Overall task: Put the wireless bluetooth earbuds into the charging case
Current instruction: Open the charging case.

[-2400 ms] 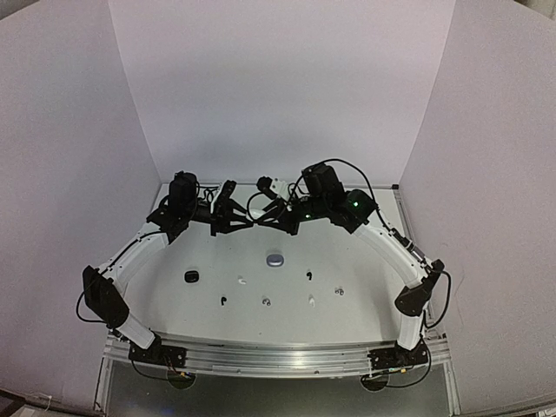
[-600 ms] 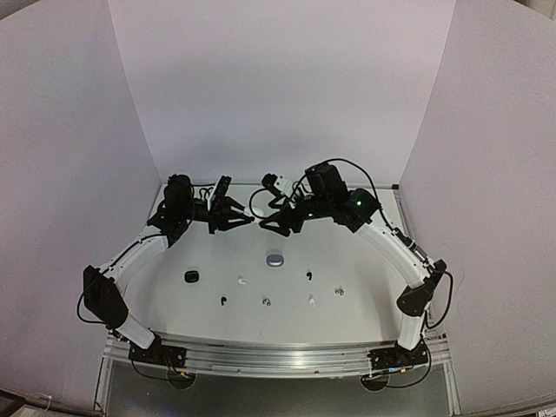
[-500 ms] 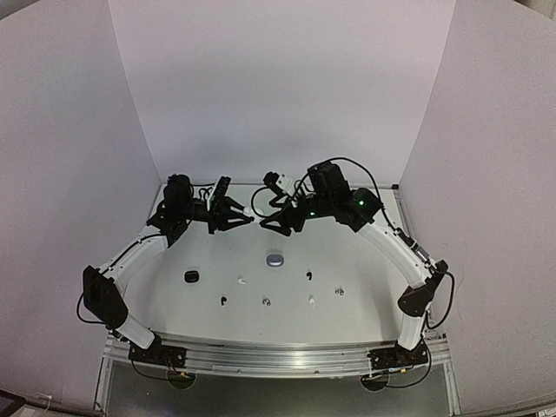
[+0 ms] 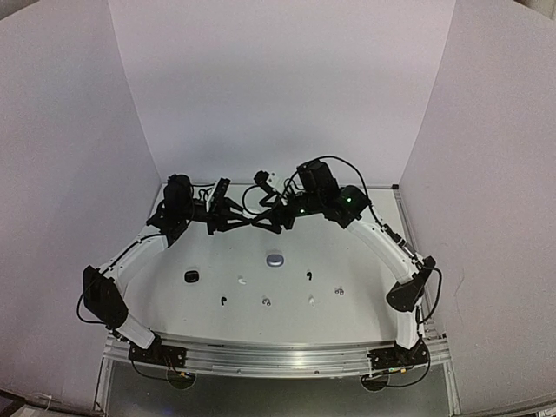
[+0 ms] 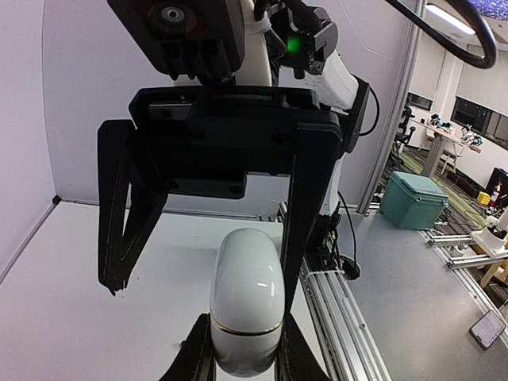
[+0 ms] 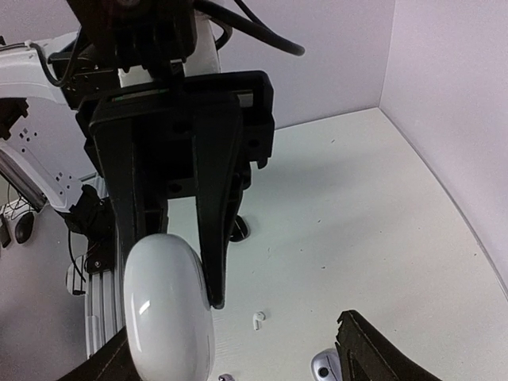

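Tabletop (image 4: 347, 261) lies white below. I see left gripper (image 5: 246, 359) clamped on the white charging case (image 5: 246, 294); right gripper (image 6: 228, 343) fingers stand apart, apparently straddling it.

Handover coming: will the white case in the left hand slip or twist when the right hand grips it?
Probably slippery: the white case is glossy and rounded. Looks rigid, unlikely to deform. May pivot, since the left hand pinches only one end.

High fixed view over table (image 4: 208, 256), close wrist views facing each other, sharing white case (image 5: 246, 309)
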Action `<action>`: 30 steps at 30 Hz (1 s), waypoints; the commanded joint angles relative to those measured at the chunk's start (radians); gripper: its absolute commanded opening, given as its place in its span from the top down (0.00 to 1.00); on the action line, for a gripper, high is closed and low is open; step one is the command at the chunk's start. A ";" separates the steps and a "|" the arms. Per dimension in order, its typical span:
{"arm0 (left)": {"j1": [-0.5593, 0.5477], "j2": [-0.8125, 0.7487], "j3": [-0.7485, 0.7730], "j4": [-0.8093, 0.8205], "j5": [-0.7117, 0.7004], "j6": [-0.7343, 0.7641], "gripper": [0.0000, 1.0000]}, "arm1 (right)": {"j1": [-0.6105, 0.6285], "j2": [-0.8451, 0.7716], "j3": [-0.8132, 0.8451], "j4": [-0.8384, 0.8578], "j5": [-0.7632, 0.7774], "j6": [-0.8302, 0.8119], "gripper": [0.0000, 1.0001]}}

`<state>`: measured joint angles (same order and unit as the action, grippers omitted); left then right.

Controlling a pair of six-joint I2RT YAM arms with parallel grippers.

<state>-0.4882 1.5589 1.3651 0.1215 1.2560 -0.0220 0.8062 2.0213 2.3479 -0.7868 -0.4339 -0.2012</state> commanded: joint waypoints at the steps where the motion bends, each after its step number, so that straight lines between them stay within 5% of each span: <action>1: -0.003 -0.042 0.011 -0.018 0.034 0.057 1.00 | 0.000 0.016 0.055 0.014 -0.016 0.007 0.25; 30: -0.003 -0.057 0.008 -0.130 0.038 0.266 1.00 | -0.085 0.055 0.124 0.052 -0.066 0.100 0.25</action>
<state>-0.4881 1.5561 1.3654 0.0000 1.2657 0.2101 0.7528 2.0536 2.4319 -0.7722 -0.5115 -0.1413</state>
